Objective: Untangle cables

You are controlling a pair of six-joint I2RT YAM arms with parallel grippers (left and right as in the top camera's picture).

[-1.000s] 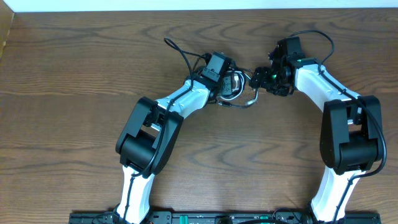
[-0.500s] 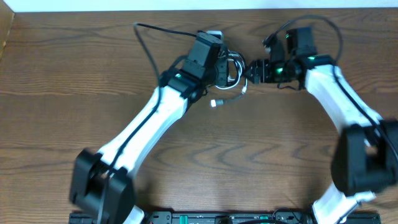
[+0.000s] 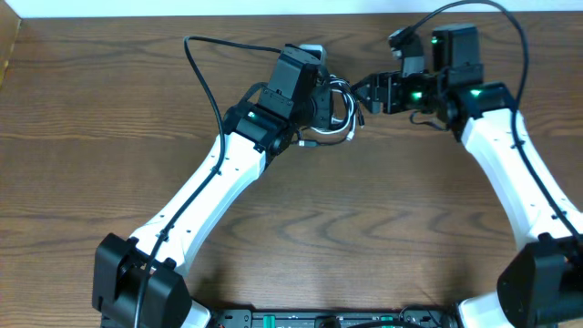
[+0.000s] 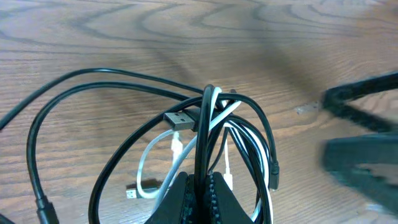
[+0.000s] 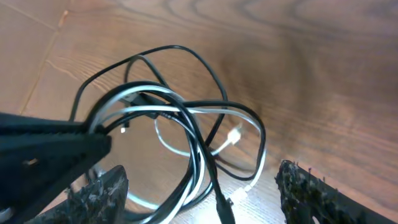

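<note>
Blurred right fingers (image 4: 360, 163) at picture edge; cables (image 4: 204, 130) cut off bottom-left.

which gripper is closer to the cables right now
Left. The left gripper is shut on the cables; the right gripper sits open just beside them.

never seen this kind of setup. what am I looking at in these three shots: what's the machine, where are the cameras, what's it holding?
It is a robot with a left arm and a right arm working at a wooden table. The wide shot looks straight down from above. The other two come from a small camera on each wrist, looking past that arm's own fingers. At the far side of the table is a tangle of thin cables, black and white, with small plugs. The left hand is pinched shut on strands of both colors. The right hand is open, close to the tangle, holding nothing.
</note>
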